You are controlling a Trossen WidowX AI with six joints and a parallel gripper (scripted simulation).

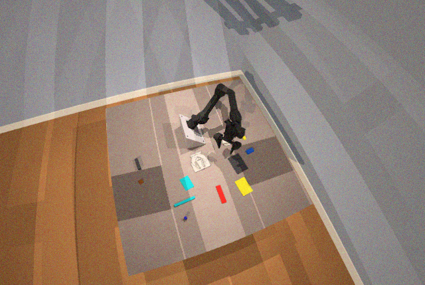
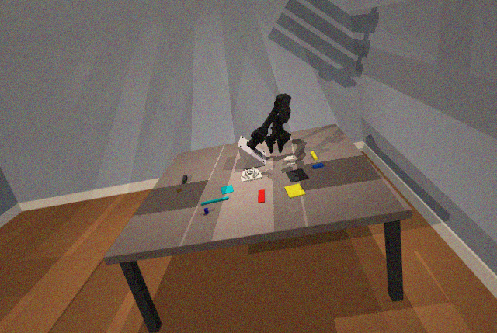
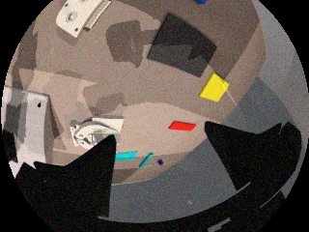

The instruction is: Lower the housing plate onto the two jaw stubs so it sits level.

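The white base lies on the table in front of the arm's mount, with the pale jaws on it. Their fit on the pins is too small to tell. The white housing plate lies apart from the base, nearer the arm on its right side in the top and exterior views. My gripper is open and empty, pointing down above the table. In the wrist view the base is beside the left finger and the housing plate at the upper left.
The arm's white mount stands behind the base. A dark square, a yellow plate and a blue block lie to the right. A red bar and a cyan plate lie in front.
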